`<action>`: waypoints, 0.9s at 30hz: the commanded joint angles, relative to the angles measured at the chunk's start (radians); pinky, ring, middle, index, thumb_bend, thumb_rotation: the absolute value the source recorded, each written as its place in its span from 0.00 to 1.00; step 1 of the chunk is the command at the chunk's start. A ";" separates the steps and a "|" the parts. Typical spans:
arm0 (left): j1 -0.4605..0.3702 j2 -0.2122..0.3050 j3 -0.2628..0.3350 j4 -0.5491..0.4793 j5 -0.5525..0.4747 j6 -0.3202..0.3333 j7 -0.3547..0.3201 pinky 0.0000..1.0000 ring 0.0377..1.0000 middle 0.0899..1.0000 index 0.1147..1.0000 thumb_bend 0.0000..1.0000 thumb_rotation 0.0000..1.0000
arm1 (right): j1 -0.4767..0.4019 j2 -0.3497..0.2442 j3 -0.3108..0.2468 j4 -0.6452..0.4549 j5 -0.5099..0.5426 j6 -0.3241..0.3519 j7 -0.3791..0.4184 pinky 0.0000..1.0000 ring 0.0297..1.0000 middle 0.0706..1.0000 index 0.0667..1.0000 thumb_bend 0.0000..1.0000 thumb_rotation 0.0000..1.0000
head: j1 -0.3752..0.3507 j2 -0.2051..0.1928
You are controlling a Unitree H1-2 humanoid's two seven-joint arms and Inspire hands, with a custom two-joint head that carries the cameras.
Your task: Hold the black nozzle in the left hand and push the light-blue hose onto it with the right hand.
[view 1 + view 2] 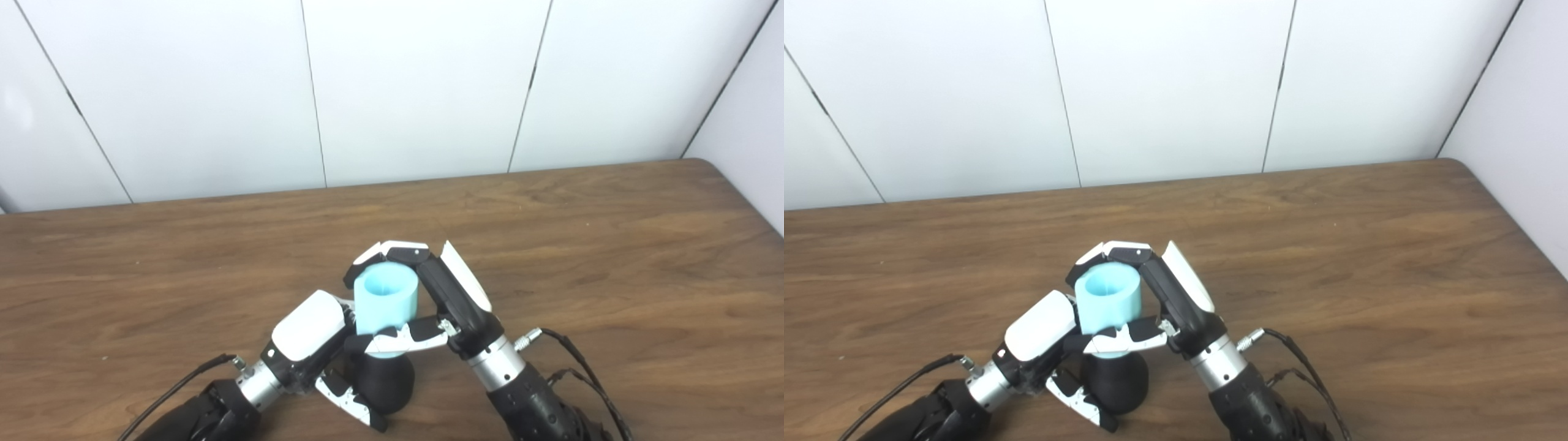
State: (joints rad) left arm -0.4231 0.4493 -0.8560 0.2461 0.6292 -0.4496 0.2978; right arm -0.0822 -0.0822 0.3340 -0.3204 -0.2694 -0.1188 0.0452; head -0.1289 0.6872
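One light-blue hose (pixel 386 301) stands near the table's near edge, one black nozzle (pixel 381 380) sits under it, and two hands are there: one left hand (pixel 309 343), one right hand (pixel 444 294). One wooden table (pixel 612 257) holds all.

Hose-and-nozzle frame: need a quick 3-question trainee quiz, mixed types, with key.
1. True or false: the light-blue hose lies flat on the wooden table.
2. Which robot hand grips the black nozzle? A) left robot hand B) right robot hand C) neither
3. Fill in: the hose's open end faces ____.

Key:
1. False: it stands upright over the nozzle, held by the right robot hand.
2. A
3. Up, toward the camera; the hollow bore shows.
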 commanded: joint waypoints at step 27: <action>0.178 -0.073 -0.138 0.152 -0.020 -0.020 -0.031 0.42 0.48 0.45 0.40 0.52 0.00 | -0.017 -0.090 0.105 0.179 -0.352 -0.351 -0.390 0.39 0.54 0.55 0.45 0.50 0.12 | -0.001 -0.006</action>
State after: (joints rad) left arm -0.4306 0.4472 -0.8668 0.2575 0.6238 -0.4496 0.3050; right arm -0.0718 -0.1429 0.4149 -0.1639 -0.5436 -0.4392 -0.2385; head -0.1289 0.6811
